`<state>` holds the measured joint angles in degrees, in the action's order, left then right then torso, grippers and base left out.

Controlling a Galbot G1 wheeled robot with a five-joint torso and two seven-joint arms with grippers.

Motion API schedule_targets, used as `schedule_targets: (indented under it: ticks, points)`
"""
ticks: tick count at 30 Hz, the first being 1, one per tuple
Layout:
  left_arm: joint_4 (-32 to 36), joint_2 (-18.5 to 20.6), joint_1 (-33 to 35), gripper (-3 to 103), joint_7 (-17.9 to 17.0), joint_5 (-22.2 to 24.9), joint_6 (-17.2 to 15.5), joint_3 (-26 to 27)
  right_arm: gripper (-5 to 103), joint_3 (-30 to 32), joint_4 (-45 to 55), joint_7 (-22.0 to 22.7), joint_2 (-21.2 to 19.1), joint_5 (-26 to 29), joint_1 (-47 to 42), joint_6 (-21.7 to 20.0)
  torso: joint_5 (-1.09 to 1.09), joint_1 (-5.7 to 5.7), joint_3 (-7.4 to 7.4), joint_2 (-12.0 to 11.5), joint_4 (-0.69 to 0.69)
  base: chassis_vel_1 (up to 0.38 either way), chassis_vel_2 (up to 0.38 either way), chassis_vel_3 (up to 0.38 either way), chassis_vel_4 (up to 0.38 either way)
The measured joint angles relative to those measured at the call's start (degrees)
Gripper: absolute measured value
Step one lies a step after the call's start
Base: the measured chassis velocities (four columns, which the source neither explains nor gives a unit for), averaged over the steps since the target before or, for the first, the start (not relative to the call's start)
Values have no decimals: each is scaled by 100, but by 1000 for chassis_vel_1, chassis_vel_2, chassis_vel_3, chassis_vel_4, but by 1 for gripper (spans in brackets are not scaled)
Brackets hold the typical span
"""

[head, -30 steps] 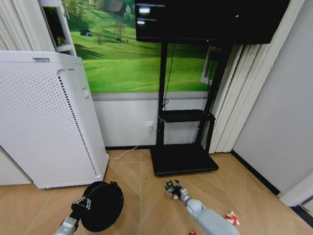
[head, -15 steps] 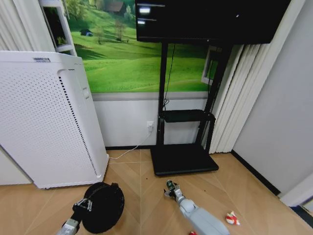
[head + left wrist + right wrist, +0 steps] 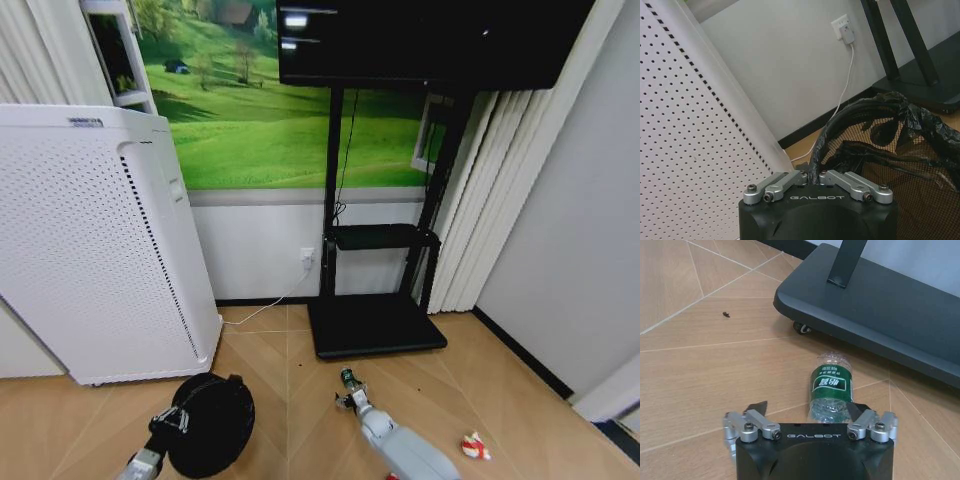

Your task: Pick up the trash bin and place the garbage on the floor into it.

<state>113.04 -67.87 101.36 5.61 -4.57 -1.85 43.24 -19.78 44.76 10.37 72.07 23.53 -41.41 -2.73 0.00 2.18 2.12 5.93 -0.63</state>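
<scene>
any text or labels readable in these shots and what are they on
"GALBOT": white lettering on the black body of the left gripper, in its wrist view.
"GALBOT": the same on the right gripper, in its wrist view.
Bottle: white characters on its green label, too blurred to read.
White appliance: small dark label at its top edge, too small to read.

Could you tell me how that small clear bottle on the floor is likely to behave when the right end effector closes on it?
The bottle lies on its side on smooth wood, so it may roll. It looks empty and thin-walled, so probably light and crushable. The right end effector straddles it, open.
</scene>
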Motion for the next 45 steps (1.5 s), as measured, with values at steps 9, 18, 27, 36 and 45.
schedule_targets:
  ticks: [9,18,27,36,45]
  points:
    - [-43,-60,57,4,-2,-62,99,5,57,-16,-169,16,70,-56,64,-96,-1,0,0,0,1,0,0,0,0]
    - [-99,-124,-7,4,-3,-126,151,-45,43,-41,-87,-47,-6,-169,-19,-102,0,0,-1,0,0,0,0,0,0]
    - [-162,-149,-62,4,-11,-168,201,-88,21,-19,-11,-200,-72,-319,-128,-9,-1,0,-1,0,0,0,0,0,0]
    - [-171,-152,-134,4,-20,-179,201,-142,12,-1,123,-186,-138,-360,-248,106,0,0,0,0,0,0,0,0,0]
    - [-171,-152,-179,4,-27,-179,200,-149,12,39,465,-128,-306,-286,-335,65,3,0,2,-2,1,0,0,0,0]
